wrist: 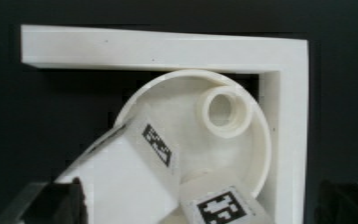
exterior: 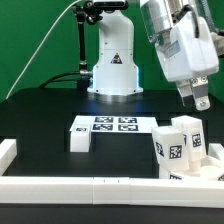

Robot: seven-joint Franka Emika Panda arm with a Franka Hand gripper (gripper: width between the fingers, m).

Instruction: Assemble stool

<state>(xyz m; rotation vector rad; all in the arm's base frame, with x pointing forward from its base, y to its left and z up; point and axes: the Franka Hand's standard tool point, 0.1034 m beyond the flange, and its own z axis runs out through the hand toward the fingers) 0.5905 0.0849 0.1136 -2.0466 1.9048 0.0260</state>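
The round white stool seat (wrist: 194, 110) lies in the corner of the white border rails, with an open socket (wrist: 226, 108) facing up. In the exterior view the seat (exterior: 200, 172) is at the front right, with tagged blocky legs (exterior: 171, 148) standing on it. One leg (wrist: 131, 180) fills the lower part of the wrist view, with a second tag (wrist: 226, 208) beside it. Another leg (exterior: 80, 138) lies loose on the table next to the marker board. My gripper (exterior: 200, 99) hangs just above the standing legs. It is open and empty, and its dark fingers (wrist: 55, 200) flank the leg.
The marker board (exterior: 111, 125) lies flat in the middle of the table. White border rails (exterior: 90, 185) run along the front and the exterior view's left, and they form a corner (wrist: 286, 60) round the seat. The robot base (exterior: 113, 65) stands at the back.
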